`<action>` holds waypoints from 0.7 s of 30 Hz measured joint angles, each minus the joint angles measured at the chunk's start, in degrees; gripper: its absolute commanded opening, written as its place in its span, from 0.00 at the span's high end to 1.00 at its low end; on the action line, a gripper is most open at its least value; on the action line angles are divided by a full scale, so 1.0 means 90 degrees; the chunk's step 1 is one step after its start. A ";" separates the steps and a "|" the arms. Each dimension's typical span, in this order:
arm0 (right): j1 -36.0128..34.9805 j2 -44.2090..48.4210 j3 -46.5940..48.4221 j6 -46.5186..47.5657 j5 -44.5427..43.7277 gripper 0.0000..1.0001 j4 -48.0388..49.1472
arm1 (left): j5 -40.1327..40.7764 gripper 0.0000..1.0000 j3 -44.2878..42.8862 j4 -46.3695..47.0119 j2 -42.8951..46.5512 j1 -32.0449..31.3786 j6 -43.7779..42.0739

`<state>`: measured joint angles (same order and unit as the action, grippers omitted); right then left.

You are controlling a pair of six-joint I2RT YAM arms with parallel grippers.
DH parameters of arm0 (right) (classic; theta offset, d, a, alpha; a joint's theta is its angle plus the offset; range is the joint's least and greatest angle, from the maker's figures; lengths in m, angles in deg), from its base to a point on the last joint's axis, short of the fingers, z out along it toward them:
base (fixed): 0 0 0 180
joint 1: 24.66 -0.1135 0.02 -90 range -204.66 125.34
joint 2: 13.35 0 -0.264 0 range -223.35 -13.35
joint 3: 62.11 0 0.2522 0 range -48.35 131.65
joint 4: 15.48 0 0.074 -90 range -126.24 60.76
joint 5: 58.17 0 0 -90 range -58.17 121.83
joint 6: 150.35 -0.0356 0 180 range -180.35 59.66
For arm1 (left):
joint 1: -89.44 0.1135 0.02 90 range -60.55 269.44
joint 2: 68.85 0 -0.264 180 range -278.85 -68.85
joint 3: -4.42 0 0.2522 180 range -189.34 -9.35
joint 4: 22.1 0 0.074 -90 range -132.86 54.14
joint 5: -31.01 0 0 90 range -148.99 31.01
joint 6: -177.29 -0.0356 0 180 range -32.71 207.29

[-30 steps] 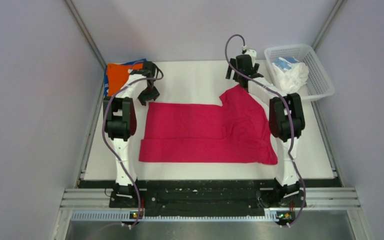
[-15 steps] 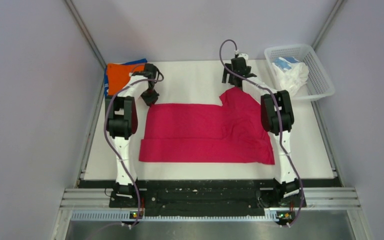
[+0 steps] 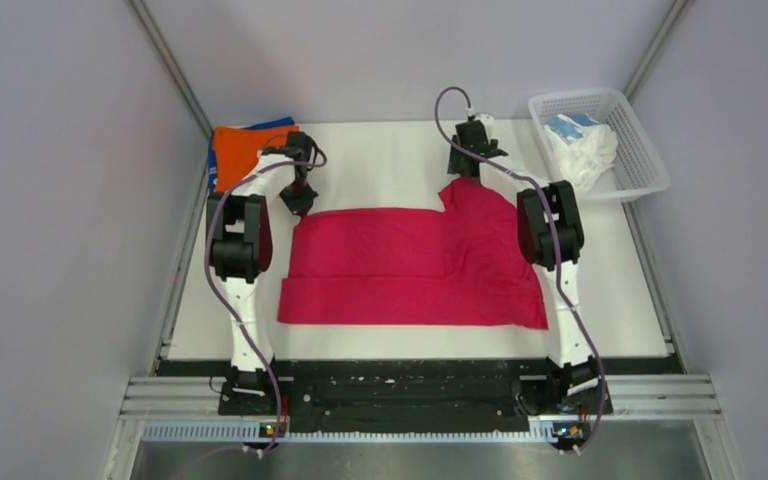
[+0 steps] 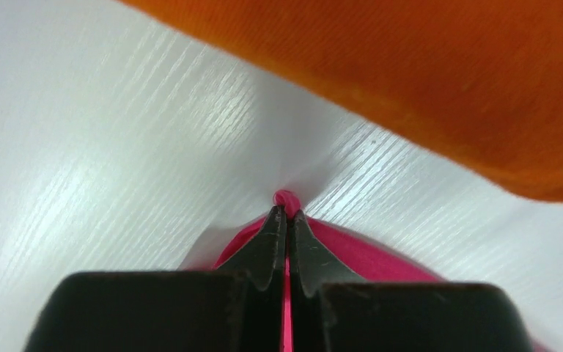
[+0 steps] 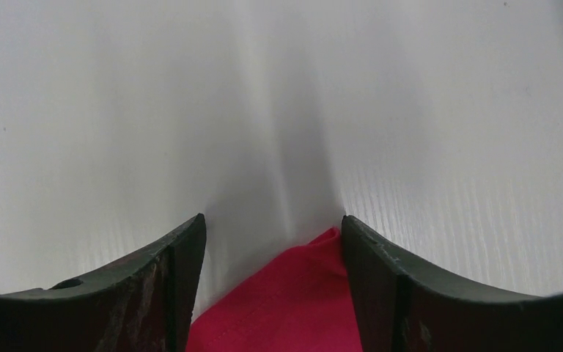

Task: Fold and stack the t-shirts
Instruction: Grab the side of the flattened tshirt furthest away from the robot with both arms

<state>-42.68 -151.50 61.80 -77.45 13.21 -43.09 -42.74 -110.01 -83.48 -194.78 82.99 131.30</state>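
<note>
- Closed since a second ago: left gripper [image 4: 286, 217], pinching a corner of crimson-pink cloth t-shirt [image 3: 410, 265].
- Narrowed yet parted: right gripper [image 5: 273, 220], another shirt corner between its jaws.

Left gripper [image 4: 287, 213], seen from the wrist: the two dark fingers [image 4: 270, 246] meet tip to tip, jaws pressed together with only a hairline seam between them. A small nub of the crimson-pink t-shirt [image 4: 352, 253] is pinched at the tips and pokes out just beyond them; more of the cloth spreads beneath and to the right of the fingers. The white, finely grained table [image 4: 102, 147] lies under it. An orange t-shirt [image 4: 425, 66] fills the upper right, apart from the gripper.
</note>
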 measured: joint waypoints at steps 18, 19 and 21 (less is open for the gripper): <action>-0.0027 0.1013 -0.1700 -0.1095 -0.0461 1.00 0.0398 | -0.0119 1.00 0.0211 0.0000 0.0330 -0.0078 -0.0017; -0.0029 0.1112 -0.1868 -0.1059 -0.0444 1.00 0.0464 | -0.0136 1.00 0.0221 0.0002 0.0359 -0.0078 -0.0024; -0.0039 0.1345 -0.2249 -0.0942 -0.0415 1.00 0.0622 | -0.0158 1.00 0.0299 0.0015 0.0486 -0.0080 -0.0032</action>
<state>-43.03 -139.39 41.56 -85.93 9.48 -37.49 -44.16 -107.32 -83.35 -190.41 82.26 131.01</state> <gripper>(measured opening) 0.012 0.014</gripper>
